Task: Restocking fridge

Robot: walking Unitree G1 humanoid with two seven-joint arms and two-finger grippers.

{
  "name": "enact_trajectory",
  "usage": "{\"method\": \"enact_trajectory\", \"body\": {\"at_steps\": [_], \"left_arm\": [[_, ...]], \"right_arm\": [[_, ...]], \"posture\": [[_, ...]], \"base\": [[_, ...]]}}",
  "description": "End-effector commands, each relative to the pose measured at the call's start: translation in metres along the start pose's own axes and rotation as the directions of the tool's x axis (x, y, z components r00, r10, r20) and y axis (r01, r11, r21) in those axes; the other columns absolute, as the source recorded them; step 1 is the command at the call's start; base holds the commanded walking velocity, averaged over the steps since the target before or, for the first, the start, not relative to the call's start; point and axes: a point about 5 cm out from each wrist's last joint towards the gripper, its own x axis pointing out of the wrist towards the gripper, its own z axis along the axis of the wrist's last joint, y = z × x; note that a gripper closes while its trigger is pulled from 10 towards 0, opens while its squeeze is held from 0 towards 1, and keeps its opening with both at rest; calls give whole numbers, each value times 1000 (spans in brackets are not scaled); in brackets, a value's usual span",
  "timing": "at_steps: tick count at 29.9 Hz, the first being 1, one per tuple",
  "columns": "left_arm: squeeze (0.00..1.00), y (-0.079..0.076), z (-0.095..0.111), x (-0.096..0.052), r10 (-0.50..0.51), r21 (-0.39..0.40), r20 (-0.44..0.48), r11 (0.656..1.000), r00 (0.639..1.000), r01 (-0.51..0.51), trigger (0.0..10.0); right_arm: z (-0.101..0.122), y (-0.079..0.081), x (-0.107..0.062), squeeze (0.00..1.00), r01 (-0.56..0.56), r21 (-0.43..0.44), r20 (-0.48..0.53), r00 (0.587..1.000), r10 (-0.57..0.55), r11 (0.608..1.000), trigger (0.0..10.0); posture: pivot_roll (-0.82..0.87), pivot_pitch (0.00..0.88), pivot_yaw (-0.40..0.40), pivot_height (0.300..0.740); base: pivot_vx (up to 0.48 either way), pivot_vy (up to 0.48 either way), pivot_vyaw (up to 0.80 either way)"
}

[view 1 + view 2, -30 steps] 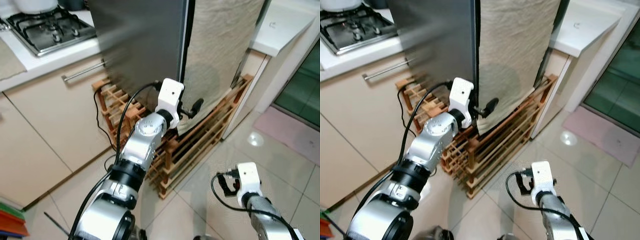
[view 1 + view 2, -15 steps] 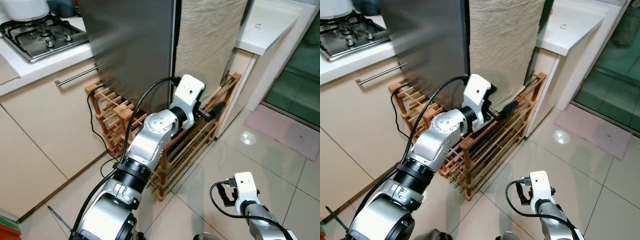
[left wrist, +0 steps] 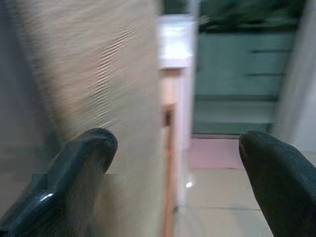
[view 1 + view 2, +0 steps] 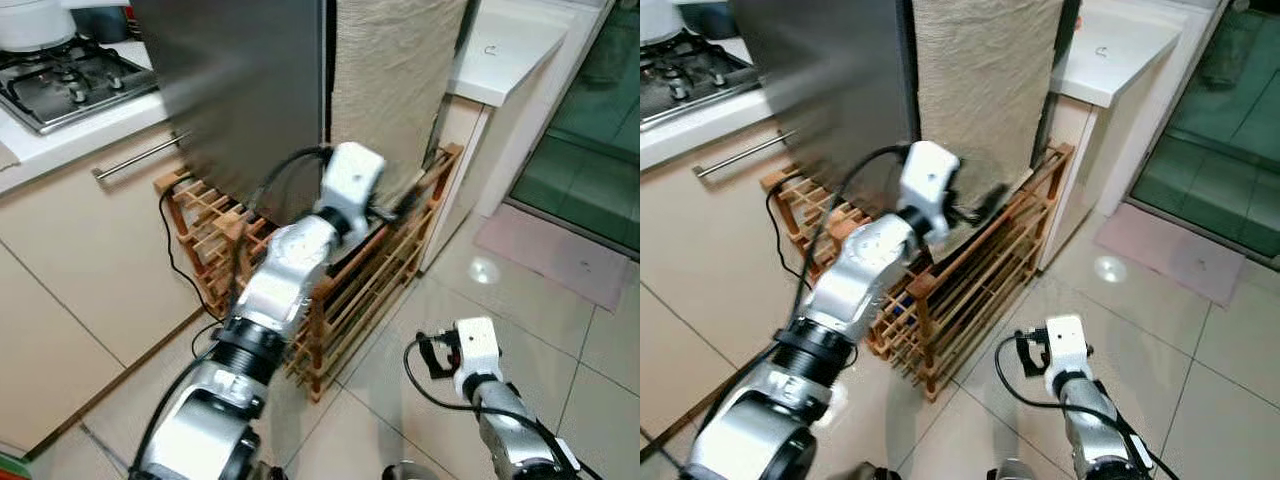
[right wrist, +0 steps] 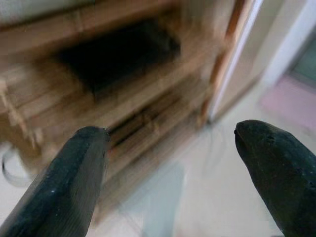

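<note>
The grey fridge (image 4: pixel 240 90) stands shut on a wooden rack (image 4: pixel 370 290). A beige cloth (image 4: pixel 395 80) hangs down the side next to its door. My left arm reaches forward, and my left gripper (image 4: pixel 397 206) is at the cloth's lower edge, just above the rack. In the left wrist view this gripper (image 3: pixel 177 163) is open with nothing between its fingers, and the cloth (image 3: pixel 108 74) lies close beside one finger. My right gripper (image 4: pixel 432 356) hangs low over the tiled floor, open and empty, and the right wrist view looks toward the rack (image 5: pixel 123 98).
A gas hob (image 4: pixel 70 80) sits on the counter at the left, above a drawer with a bar handle (image 4: pixel 135 160). A white counter (image 4: pixel 510 50) is right of the fridge. A pink mat (image 4: pixel 560 255) lies before a glass door. A black cable (image 4: pixel 175 230) hangs beside the rack.
The camera has swung, shifting the whole scene left. My left gripper has moved along the cloth's lower edge toward its right side. My right gripper stays low over the floor.
</note>
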Motion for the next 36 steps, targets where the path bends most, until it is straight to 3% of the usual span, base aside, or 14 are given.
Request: {"method": "enact_trajectory", "body": {"at_steps": [1,2,8,25,36], "left_arm": [[0,4,-3,0,32,9,-5,999,999,-32,10000],[0,8,-4,-1,60,7,-10,998,998,-60,10000],[0,11,-4,-1,90,-2,7,996,996,-90,10000],[0,-1,-16,-6,59,-36,0,998,998,-59,10000],[0,6,-32,-2,73,-19,-64,997,995,-75,10000]], "right_arm": [[18,4,5,0,-22,13,69,997,21,1000,10000],[30,9,8,0,-38,17,110,993,36,999,10000],[55,18,11,0,-69,24,188,980,63,997,10000],[64,21,8,0,-87,22,162,983,82,996,10000],[71,27,11,0,-118,33,173,979,111,992,10000]], "posture": [[-83,5,23,730],[-83,0,22,730],[-84,0,19,730],[-84,0,15,730],[-88,0,12,730]], "base": [[0,0,0],[0,0,0],[0,0,0],[0,0,0],[0,0,0]]}}
